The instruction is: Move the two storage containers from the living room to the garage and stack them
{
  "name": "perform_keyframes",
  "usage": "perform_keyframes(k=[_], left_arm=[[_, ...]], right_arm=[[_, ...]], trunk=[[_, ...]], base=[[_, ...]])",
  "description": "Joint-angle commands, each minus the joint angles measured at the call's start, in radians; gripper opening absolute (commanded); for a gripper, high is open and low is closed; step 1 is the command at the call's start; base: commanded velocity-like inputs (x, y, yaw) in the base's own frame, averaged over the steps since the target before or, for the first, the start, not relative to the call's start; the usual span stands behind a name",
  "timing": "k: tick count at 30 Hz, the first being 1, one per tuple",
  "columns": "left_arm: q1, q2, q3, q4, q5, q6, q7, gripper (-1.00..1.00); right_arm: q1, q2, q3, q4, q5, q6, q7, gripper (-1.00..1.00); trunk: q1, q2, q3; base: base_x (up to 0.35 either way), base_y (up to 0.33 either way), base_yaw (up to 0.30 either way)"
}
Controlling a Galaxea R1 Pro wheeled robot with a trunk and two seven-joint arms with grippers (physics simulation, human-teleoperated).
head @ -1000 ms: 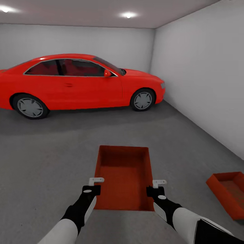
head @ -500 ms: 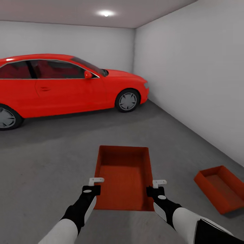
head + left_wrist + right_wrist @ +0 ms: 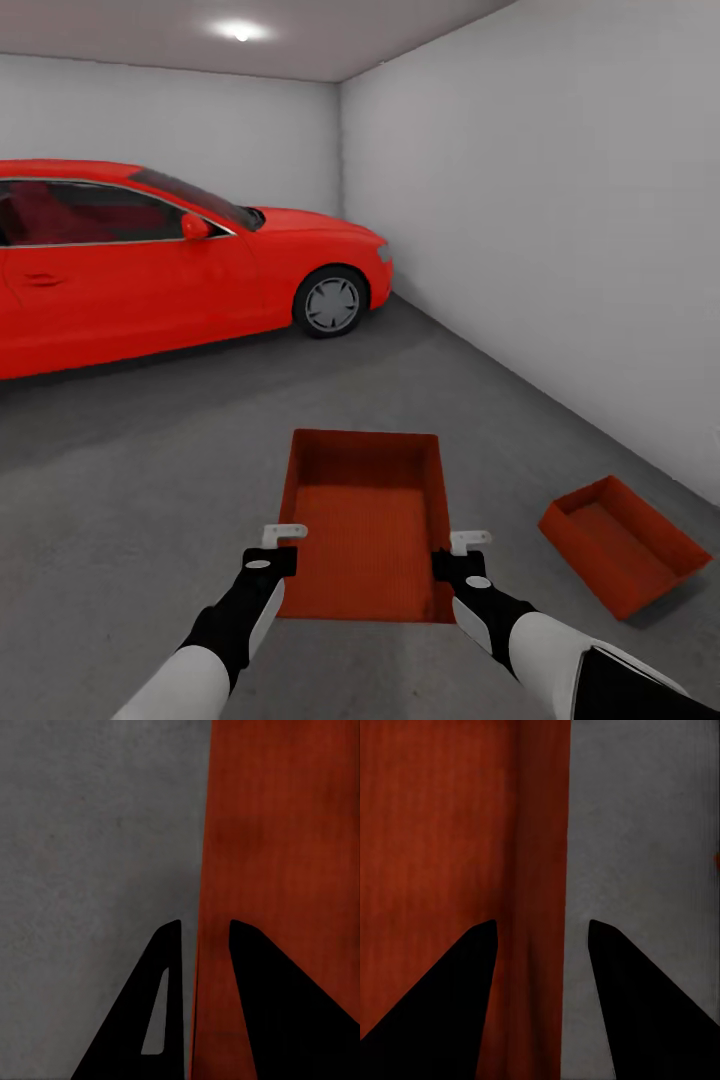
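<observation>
Both grippers are clamping the carried container's side walls.
Second container is lying on the garage floor, right; red car far left; no writing is showing.

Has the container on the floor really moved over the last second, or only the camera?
No. The floor container slid left in the head view together with the red car and wall corner, so the camera turned.

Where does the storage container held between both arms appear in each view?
Head view: held container low centre, between both arms.
Left wrist view: its wall between the fingers.
Right wrist view: its wall between the fingers.
Shared landmark: grey concrete floor.
</observation>
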Motion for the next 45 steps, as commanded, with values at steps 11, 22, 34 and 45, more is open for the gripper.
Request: perform_keyframes(k=[11,22,34,45], left_arm=[[0.0,0.001,0.002,-0.004,-0.019,0.009,0.006,-1.0],[0.0,0.001,0.002,-0.004,-0.019,0.009,0.006,-1.0],[0.0,0.001,0.002,-0.004,-0.019,0.009,0.006,-1.0],[0.0,0.001,0.002,-0.003,-0.018,0.009,0.005,-1.0]], right_arm=[[-0.001,-0.001,0.001,0.011,-0.014,-0.005,-0.003,-1.0],[-0.001,0.0,0.001,0.011,-0.014,-0.005,-0.003,-1.0],[-0.001,0.0,0.001,0.01,-0.014,-0.005,-0.003,-1.0],[-0.001,0.0,0.001,0.01,-0.014,-0.005,-0.003,-1.0]], trunk=[[0.001,-0.002,-0.002],[0.001,-0.002,-0.002],[0.001,-0.002,-0.002],[0.001,-0.002,-0.002]], base=[[0.322,0.0,-0.286],[0.322,0.0,-0.286],[0.322,0.0,-0.286],[0.322,0.0,-0.286]])
